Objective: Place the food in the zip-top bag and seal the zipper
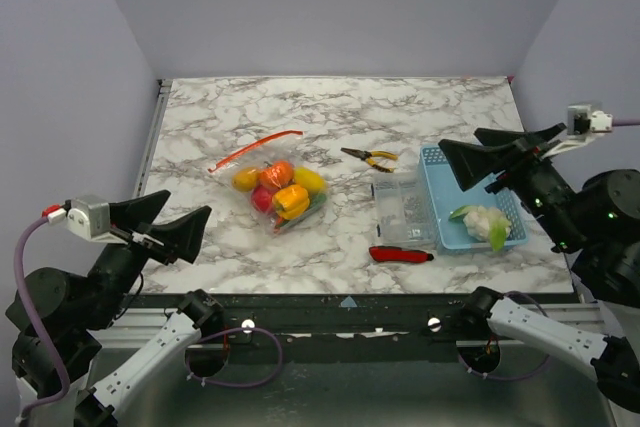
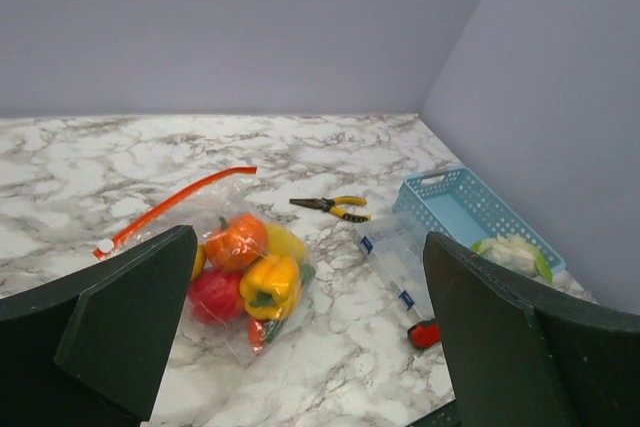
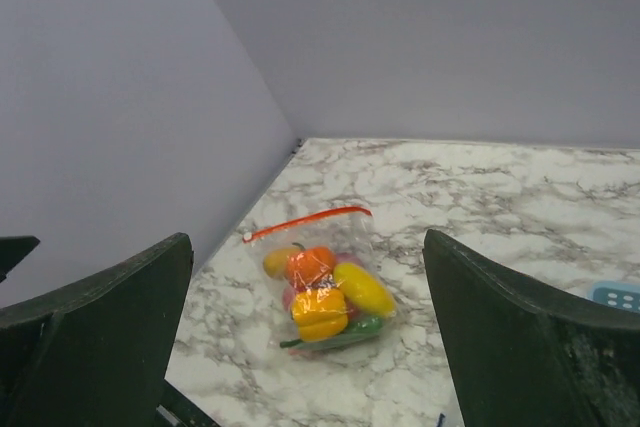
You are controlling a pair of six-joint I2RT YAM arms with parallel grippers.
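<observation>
Lying inside zip-top bag (image 1: 256, 160), colourful food (image 1: 281, 188)

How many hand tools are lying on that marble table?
2. The yellow-handled pliers lie just past the far end of the clear box; the red-handled knife lies just off its near end. None seems hidden.

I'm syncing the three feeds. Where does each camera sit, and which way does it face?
Top external: above and behind the bases, looking down on the table; left gripper and right gripper show, both open.
Left wrist: near-left, facing forward-right; own fingers.
Right wrist: right side, facing left; own fingers.
All three share the zip-top bag.
</observation>
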